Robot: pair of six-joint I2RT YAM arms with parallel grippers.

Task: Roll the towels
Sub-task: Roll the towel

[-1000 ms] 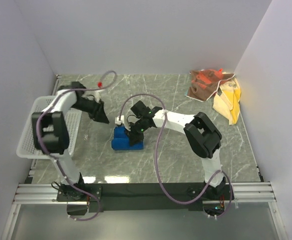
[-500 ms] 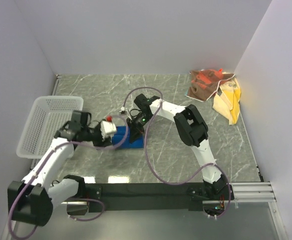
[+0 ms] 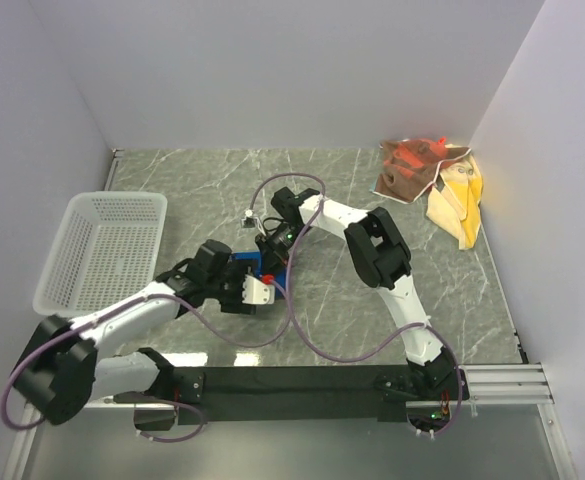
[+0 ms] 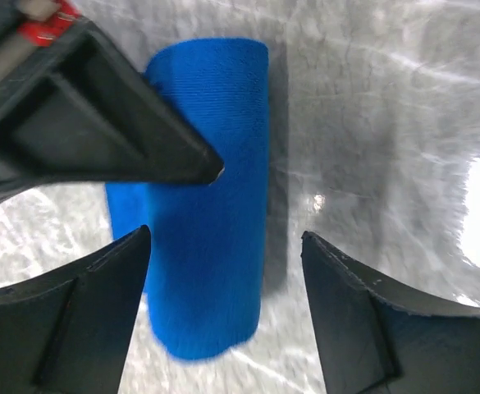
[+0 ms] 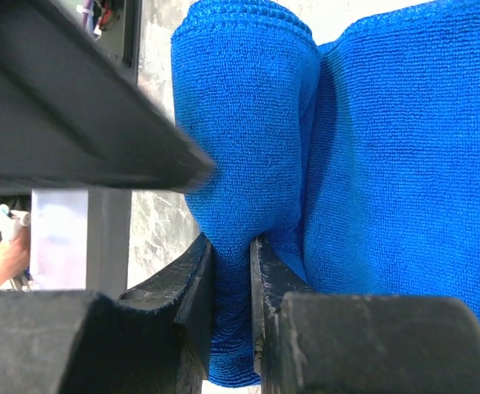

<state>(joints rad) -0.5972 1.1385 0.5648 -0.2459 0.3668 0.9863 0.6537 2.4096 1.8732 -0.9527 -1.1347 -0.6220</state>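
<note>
The royal blue towel (image 4: 203, 295), soft and bundled into a thick roll, lies on the grey marbled worktop (image 3: 452, 290) near its middle, just in front of the two arms' meeting point. The left pincer (image 4: 225, 238) hangs over it with its jaws spread wide, one black finger on either side of the roll and neither touching the cloth. The right pincer (image 5: 232, 254) comes in from the far side; its jaws are drawn narrow and nip a fold of the royal blue towel at the edge of the roll. In the left wrist view one of its black fingers crosses above the cloth. At the left of the worktop stands a white plastic mesh basket (image 3: 57, 260), well apart from the roll. In the far right corner lie a crumpled brown-and-orange patterned towel (image 3: 407, 170) and, touching it on the wall side, a yellow towel with a paler cream face (image 3: 457, 205)
</note>
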